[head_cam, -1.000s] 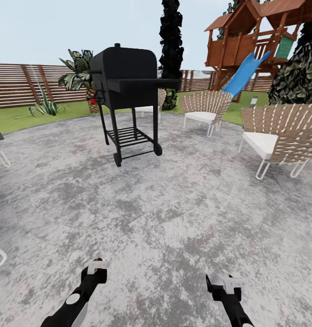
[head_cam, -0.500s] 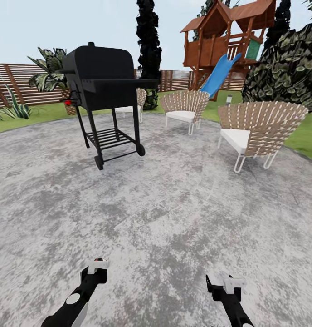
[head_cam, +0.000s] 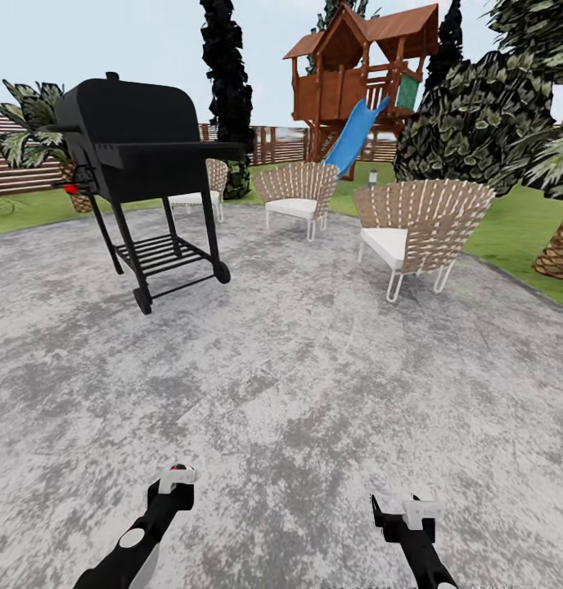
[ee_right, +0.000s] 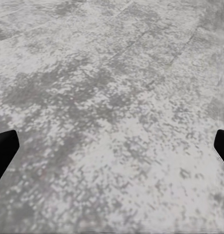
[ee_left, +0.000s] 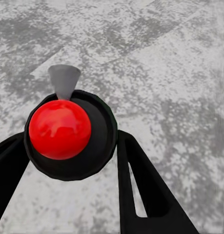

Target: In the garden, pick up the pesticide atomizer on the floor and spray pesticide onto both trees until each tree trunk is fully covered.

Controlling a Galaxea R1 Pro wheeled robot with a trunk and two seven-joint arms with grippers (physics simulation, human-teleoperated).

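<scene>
The pesticide atomizer [ee_left: 60,129], a dark round bottle with a red cap and a grey nozzle, sits between the black fingers [ee_left: 141,185] of my left gripper [ee_left: 68,163], which is shut on it. In the head view my left gripper [head_cam: 173,483] hangs low over the grey speckled floor [head_cam: 314,384], with a red spot at its tip. My right gripper [head_cam: 404,511] is open over bare paving, its fingertips at the edges of the right wrist view [ee_right: 112,151]. A dark green jagged tree crown [head_cam: 478,123] rises behind the chairs at the right; its trunk is hidden.
A black wheeled grill [head_cam: 134,155] stands ahead on the left. Wicker chairs [head_cam: 421,225] [head_cam: 298,192] line the paving's far curved edge. Beyond lie lawn, a palm [head_cam: 560,245], a wooden playhouse with a blue slide [head_cam: 355,131] and a slat fence [head_cam: 20,176].
The whole head view has slid left, so the camera has turned right; more of the right-hand tree crown and the palm show. Both grippers keep their places in the picture.
</scene>
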